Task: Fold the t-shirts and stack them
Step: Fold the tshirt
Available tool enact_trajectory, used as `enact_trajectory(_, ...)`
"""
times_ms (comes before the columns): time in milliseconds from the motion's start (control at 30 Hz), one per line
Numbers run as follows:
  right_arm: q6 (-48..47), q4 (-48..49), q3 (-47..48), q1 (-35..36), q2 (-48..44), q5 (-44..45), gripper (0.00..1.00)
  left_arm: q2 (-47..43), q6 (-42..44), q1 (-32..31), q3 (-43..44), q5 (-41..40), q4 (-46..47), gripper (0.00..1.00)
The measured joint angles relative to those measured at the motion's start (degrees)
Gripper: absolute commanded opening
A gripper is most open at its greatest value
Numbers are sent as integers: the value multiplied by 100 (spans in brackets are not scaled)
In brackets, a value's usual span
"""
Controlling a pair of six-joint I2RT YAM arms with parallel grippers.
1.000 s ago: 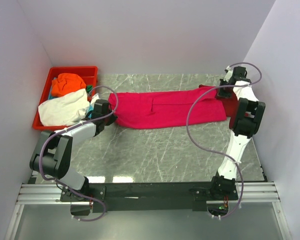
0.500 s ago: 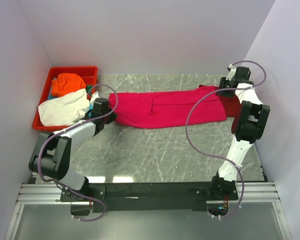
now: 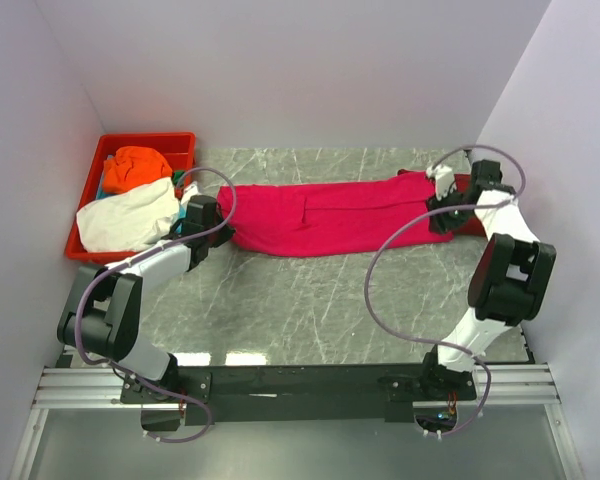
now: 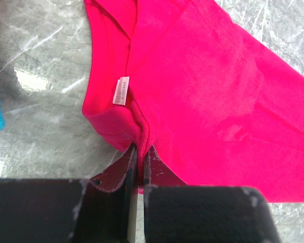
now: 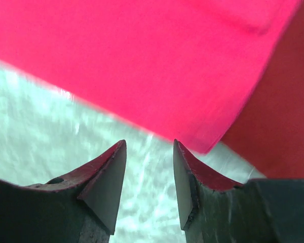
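Fold setup: the left gripper [image 4: 141, 152] clamps the collar of the pink-red t-shirt [image 3: 330, 215]; the right gripper [image 5: 149, 147], spread apart, should next pinch its corner.

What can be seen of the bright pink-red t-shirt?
The pink-red t-shirt lies on the table, a long folded band of soft knit. A white label shows at its collar, where the left claw is shut on it. The open right claw hovers short of its other corner, beside a darker red shirt.
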Motion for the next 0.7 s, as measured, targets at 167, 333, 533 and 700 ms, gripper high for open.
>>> enact_trajectory(167, -1036, 50, -984, 203, -380, 494, 49, 2, 4, 0, 20, 74, 2, 1)
enact_trajectory(333, -1370, 356, -1327, 662, -354, 1139, 49, 2, 20, 0, 26, 122, 2, 1)
enact_trajectory(533, -1384, 1051, -1327, 960, -179, 1681, 50, 9, 22, 0, 37, 190, -2, 1)
enact_trajectory(700, -1381, 1217, -1325, 1049, 107, 1937, 50, 9, 42, 0, 52, 205, 0, 1)
